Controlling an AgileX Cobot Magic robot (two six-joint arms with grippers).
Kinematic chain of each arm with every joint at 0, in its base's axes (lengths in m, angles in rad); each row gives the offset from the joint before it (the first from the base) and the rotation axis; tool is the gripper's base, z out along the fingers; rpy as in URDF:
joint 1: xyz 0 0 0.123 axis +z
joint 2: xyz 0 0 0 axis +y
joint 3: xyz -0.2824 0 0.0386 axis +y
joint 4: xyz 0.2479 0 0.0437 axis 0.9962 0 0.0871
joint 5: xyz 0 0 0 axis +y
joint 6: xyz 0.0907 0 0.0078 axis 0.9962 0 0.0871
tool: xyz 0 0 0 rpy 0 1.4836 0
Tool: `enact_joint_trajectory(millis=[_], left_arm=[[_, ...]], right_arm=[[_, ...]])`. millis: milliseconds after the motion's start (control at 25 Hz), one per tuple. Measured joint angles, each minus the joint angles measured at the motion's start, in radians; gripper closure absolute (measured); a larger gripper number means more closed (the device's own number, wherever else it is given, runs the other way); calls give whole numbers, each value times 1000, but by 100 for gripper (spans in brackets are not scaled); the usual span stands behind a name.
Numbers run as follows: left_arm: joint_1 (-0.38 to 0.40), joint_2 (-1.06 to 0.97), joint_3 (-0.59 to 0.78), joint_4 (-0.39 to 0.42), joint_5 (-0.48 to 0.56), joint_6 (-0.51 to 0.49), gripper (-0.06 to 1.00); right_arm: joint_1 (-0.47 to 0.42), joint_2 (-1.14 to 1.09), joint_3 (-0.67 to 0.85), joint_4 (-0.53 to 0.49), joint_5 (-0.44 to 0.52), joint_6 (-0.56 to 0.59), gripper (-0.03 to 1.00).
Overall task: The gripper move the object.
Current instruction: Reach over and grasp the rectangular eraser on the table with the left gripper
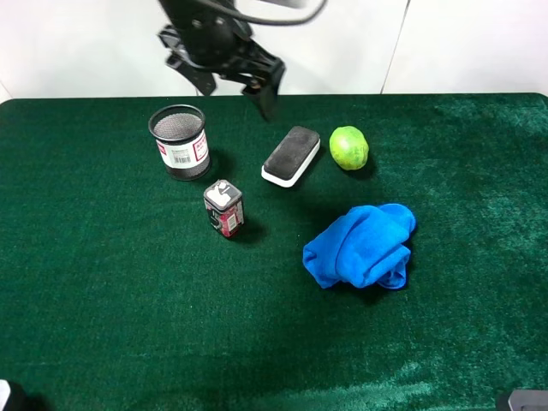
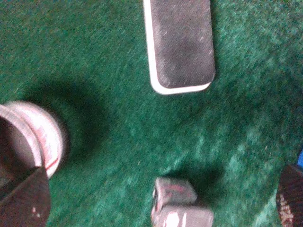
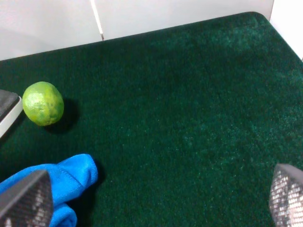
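The board eraser [image 1: 291, 155], black felt top on a white base, lies flat on the green table just right of the middle at the back. It also shows in the left wrist view [image 2: 182, 42], and one corner shows in the right wrist view [image 3: 7, 111]. My left gripper [image 1: 238, 90] hangs open and empty above the table's back edge, behind and to the left of the eraser, apart from it. In the left wrist view its fingertips [image 2: 23, 198] are spread wide. My right gripper [image 3: 156, 196] is open and empty over the table's right part.
A black mesh cup [image 1: 180, 141] stands left of the eraser. A small red-and-grey can [image 1: 224, 208] stands in front of the cup. A green lime [image 1: 349, 147] lies right beside the eraser. A crumpled blue cloth [image 1: 361, 246] lies in front of the lime.
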Motion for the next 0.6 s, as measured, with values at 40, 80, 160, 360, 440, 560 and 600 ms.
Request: enact_joint_trajectory(millis=[40, 80, 160, 360, 440, 560, 600], left_arm=[[-8, 23, -21, 2, 0, 0, -2], [-15, 46, -42, 6, 0, 0, -2], [-27, 86, -79, 14, 0, -1, -2], [-49, 185, -160, 27, -1, -3, -2], [-54, 223, -191, 27, -1, -3, -2], [-59, 285, -233, 27, -2, -4, -2], [-61, 298, -243, 27, -2, -5, -2]], right_arm=[[0, 0, 0, 0, 0, 0, 27], [0, 0, 0, 0, 0, 0, 27], [0, 0, 0, 0, 0, 0, 27], [0, 0, 0, 5, 0, 0, 27], [0, 0, 0, 5, 0, 0, 27], [0, 0, 0, 5, 0, 0, 27], [0, 0, 0, 0, 0, 0, 27]])
